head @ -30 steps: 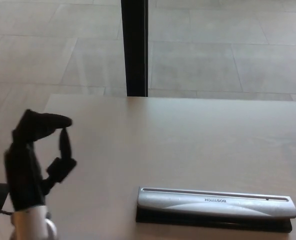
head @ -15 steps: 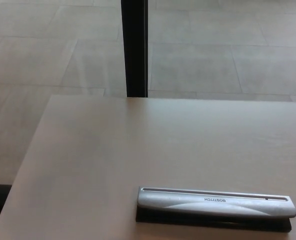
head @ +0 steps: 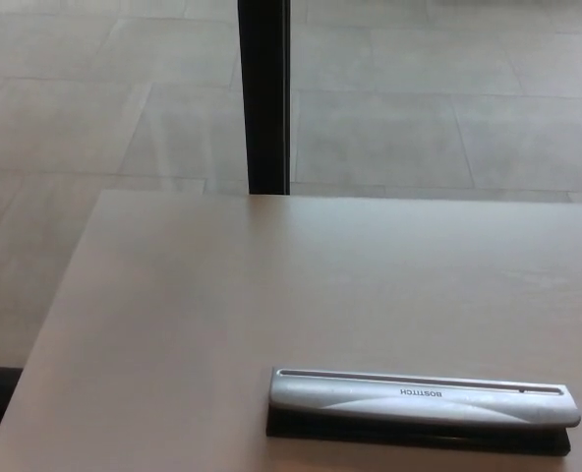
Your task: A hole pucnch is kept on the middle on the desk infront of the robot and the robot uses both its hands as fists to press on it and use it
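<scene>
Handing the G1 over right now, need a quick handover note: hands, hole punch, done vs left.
Hands: neither the left nor the right is in the head view, so their state can't be read.
Hole punch: long silver bar on a black base, lying flat near the front edge of the desk, right of centre, long side running left to right. Nothing is touching it.
Also in view: a black post stands behind the desk's far edge.
Done: no press visible in this view.
Left: bring both hands in as fists over the silver bar and press down on it.
</scene>
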